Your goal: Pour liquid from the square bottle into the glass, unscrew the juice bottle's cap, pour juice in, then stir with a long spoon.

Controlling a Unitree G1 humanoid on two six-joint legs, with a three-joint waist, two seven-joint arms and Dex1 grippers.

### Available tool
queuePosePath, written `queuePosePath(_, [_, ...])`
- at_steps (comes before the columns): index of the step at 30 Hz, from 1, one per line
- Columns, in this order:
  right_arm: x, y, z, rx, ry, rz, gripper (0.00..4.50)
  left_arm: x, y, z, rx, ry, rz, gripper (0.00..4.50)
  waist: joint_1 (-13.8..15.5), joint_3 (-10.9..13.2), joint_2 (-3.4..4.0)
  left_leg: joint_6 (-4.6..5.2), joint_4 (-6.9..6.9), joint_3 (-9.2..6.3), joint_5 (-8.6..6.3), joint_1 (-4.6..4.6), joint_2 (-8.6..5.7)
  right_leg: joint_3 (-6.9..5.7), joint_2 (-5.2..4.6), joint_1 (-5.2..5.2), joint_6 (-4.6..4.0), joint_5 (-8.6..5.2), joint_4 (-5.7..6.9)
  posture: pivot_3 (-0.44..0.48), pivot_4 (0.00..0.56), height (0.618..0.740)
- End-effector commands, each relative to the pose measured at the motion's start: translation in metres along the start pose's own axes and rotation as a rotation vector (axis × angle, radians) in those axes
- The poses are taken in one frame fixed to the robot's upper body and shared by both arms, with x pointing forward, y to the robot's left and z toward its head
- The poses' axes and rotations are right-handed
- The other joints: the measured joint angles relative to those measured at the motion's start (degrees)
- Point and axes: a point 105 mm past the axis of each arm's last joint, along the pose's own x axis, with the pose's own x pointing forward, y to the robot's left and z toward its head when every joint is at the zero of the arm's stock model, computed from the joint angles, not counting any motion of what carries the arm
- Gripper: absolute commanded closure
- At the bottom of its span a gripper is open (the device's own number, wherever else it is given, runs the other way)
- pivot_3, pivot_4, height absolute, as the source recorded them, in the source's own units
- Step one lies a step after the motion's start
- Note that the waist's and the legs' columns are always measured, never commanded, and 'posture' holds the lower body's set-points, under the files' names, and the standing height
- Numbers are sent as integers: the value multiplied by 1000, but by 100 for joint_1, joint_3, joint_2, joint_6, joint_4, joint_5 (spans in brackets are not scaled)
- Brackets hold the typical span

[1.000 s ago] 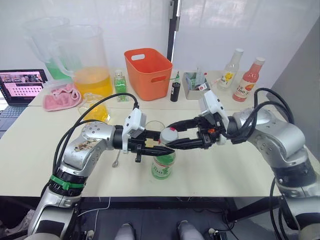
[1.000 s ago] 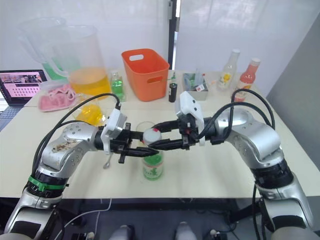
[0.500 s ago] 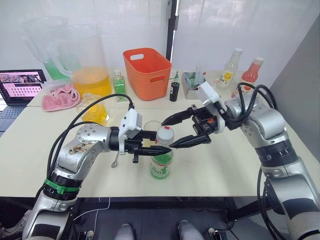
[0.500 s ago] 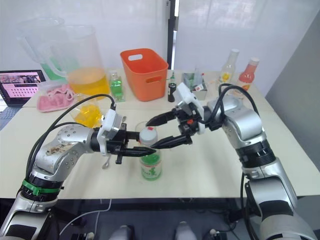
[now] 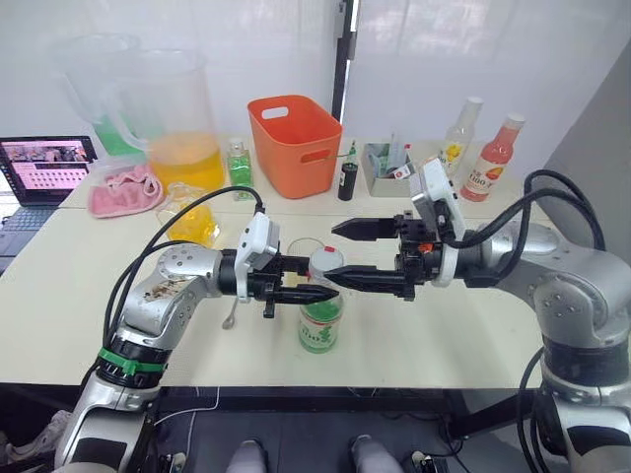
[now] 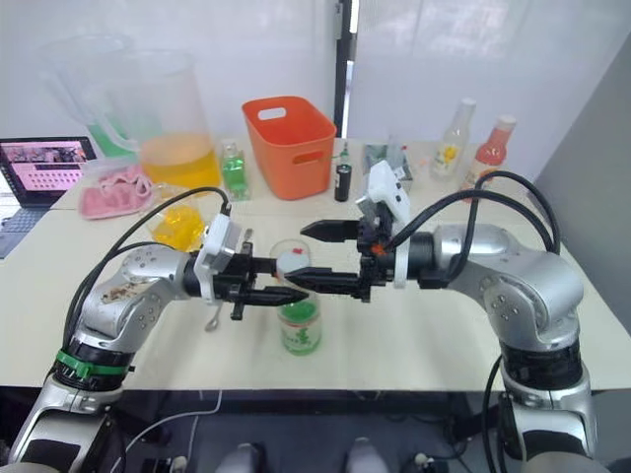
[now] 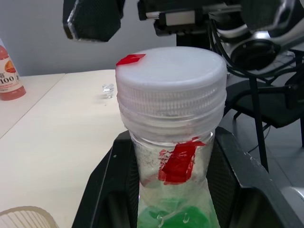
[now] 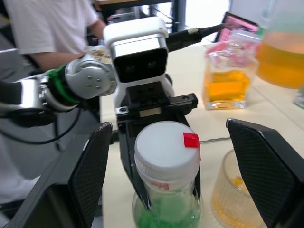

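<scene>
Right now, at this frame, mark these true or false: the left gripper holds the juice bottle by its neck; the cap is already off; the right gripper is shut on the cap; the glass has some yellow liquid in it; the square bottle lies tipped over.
1. The left gripper holds the juice bottle by its neck: true.
2. The cap is already off: false, it sits on the bottle.
3. The right gripper is shut on the cap: false, its fingers stand open on either side of it.
4. The glass has some yellow liquid in it: true.
5. The square bottle lies tipped over: false, it stands upright.
</scene>
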Motion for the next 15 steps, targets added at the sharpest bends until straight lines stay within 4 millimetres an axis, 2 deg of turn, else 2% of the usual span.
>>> queuePosePath(1, [-2, 1, 6, -31, -5, -131, 440, 9, 1, -4, -2, 13, -29, 3092, 36, 0, 0, 0, 4, 1, 0, -4, -1, 0, -1, -1, 0, 0, -1, 0, 150, 722])
queuePosePath(8, [3, 1, 9, -20, -3, -197, 440, 10, 3, -3, -1, 4, -45, 3092, 72, 0, 1, 1, 7, 0, 0, -11, -2, 0, -2, -2, -1, 1, -4, 0, 150, 722])
queuePosePath(11, [4, 2, 8, -10, -8, -213, 1259, 10, 4, -4, 0, 5, -50, 3092, 74, 0, 1, 1, 5, 0, 0, -11, -1, 0, -2, -2, -1, 1, -4, 0, 150, 722])
queuePosePath(15, [6, 4, 4, -9, 6, -205, 2597, 11, 5, -5, 2, 7, -48, 3092, 73, 0, 1, 1, 6, -1, 0, -13, -1, 0, -2, -2, -1, 1, -6, 0, 150, 722])
